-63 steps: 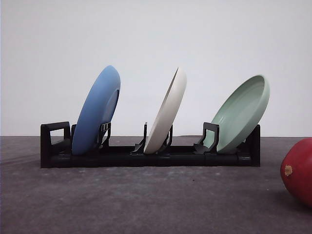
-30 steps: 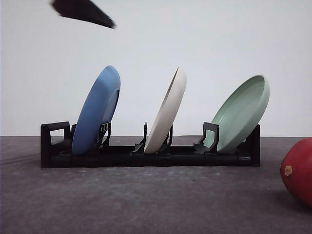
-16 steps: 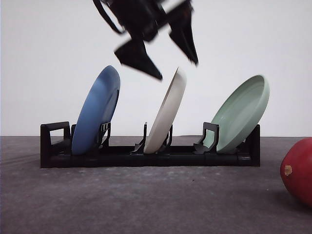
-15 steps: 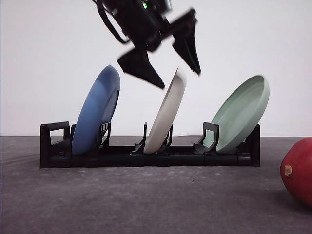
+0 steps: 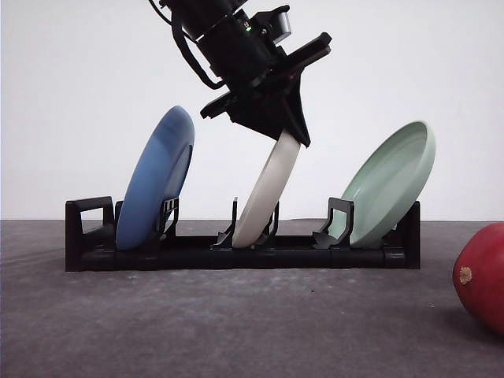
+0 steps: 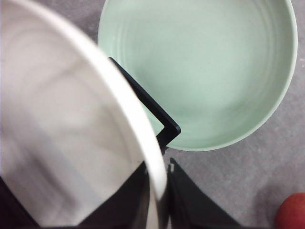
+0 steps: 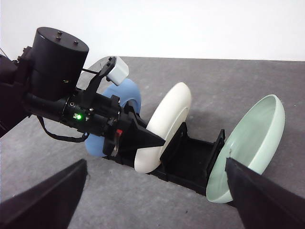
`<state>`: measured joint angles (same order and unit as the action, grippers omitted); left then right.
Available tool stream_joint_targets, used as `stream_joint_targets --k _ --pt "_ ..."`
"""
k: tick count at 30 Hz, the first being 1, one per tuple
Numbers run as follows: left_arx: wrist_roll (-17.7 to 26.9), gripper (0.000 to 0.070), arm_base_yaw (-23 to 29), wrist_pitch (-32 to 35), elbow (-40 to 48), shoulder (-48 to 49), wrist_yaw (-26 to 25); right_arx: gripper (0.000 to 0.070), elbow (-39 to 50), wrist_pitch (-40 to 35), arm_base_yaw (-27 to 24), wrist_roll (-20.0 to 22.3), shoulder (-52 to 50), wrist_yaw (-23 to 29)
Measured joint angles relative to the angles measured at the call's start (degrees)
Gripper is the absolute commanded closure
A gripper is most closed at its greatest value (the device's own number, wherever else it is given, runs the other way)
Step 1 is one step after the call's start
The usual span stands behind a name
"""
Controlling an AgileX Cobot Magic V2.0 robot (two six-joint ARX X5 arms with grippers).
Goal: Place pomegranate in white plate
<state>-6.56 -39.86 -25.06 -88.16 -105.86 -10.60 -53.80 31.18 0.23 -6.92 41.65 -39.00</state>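
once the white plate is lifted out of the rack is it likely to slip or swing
Probably rigid, so no flopping. The left hand pinches only the white plate at its top rim, so it may pivot. Its smooth-looking surface could slip; the rack slots might catch it.

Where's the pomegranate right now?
Front view: the pomegranate lies on the table at the far right edge, nearer the camera than the rack, right of the green plate.

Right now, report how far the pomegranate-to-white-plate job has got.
Early stage. Done: the left gripper has reached the white plate, jaws straddling its top rim. In hand: gripping that plate, which stands in the black rack. Left: lift it out, lay it flat, then move the pomegranate, untouched on the table, onto it.
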Motion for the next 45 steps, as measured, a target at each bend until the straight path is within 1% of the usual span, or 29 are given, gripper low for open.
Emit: stream_joint_targets --k 9,13,19,23,26,31,33,35,39,42,45 --pt "-3.1 0.0700 0.0 0.0 0.0 0.1 0.3 0.0108 0.0 0.0 0.0 0.0 0.0 0.0" --pt "-3.4 0.0700 0.0 -0.4 0.0 1.6 0.8 0.0108 0.0 0.0 0.0 0.0 0.0 0.0" --pt "-3.6 0.0700 -0.9 -0.1 0.0 9.3 -0.2 0.0108 0.0 0.0 0.0 0.0 0.0 0.0" --pt "-3.8 0.0700 -1.3 -0.4 -0.1 15.5 -3.2 0.0108 0.0 0.0 0.0 0.0 0.0 0.0" --pt "-4.1 0.0700 -1.8 -3.8 -0.1 19.7 -4.4 0.0108 0.0 0.4 0.0 0.0 0.0 0.0" --pt "-3.2 0.0700 -5.2 -14.6 -0.1 26.9 -4.0 0.0108 0.0 1.5 0.0 0.0 0.0 0.0" --pt "-2.0 0.0699 -7.7 -20.1 -0.1 29.5 -2.0 0.0108 0.0 1.7 0.0 0.0 0.0 0.0" --pt "-0.8 0.0699 -10.5 -25.1 -0.1 31.1 1.5 0.0108 0.0 2.0 0.0 0.0 0.0 0.0" --pt "2.0 0.0699 -18.5 -34.1 0.0 31.8 12.4 0.0108 0.0 2.8 0.0 0.0 0.0 0.0" --pt "3.0 0.0699 -24.5 -36.7 1.7 31.7 19.4 0.0108 0.0 3.6 0.0 0.0 0.0 0.0" --pt "2.7 0.0699 -29.5 -36.5 5.5 31.7 24.0 0.0108 0.0 4.7 0.0 -0.1 0.0 0.0"
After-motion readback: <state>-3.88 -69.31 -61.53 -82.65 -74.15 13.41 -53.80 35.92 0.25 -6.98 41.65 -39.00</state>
